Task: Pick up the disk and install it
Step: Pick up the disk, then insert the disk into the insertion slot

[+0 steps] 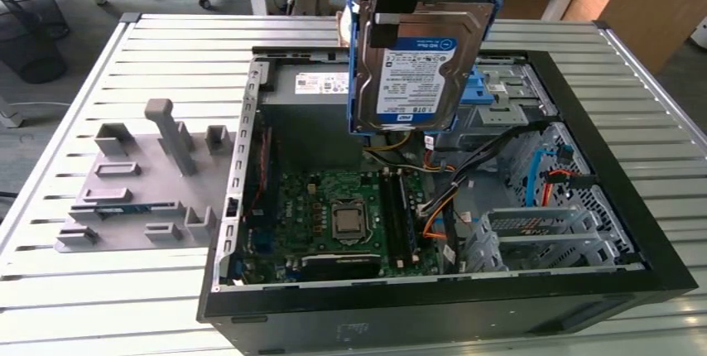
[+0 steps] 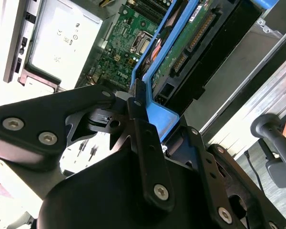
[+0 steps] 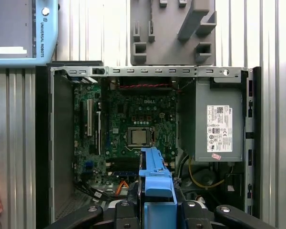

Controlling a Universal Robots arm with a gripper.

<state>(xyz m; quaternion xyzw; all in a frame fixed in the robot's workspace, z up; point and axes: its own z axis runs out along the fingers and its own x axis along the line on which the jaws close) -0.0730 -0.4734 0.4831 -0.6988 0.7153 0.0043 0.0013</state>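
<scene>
Pincer (image 2: 152, 102) clamping disk (image 1: 418, 74), hanging above open case (image 1: 624, 236)

Gripper (image 2: 157, 112): matte black, built of flat angular linkage plates. Silver round-headed screws (image 2: 47, 138) sit at the pivots; one long narrow finger (image 2: 144, 136) carries a single screw.

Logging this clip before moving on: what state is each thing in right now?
disk, held in the air above the case, not installed.
end effector, shut on the disk.
computer case, lying on its side, side panel off.
power supply, mounted in the case.
processor, seated in its socket, uncovered.
</scene>
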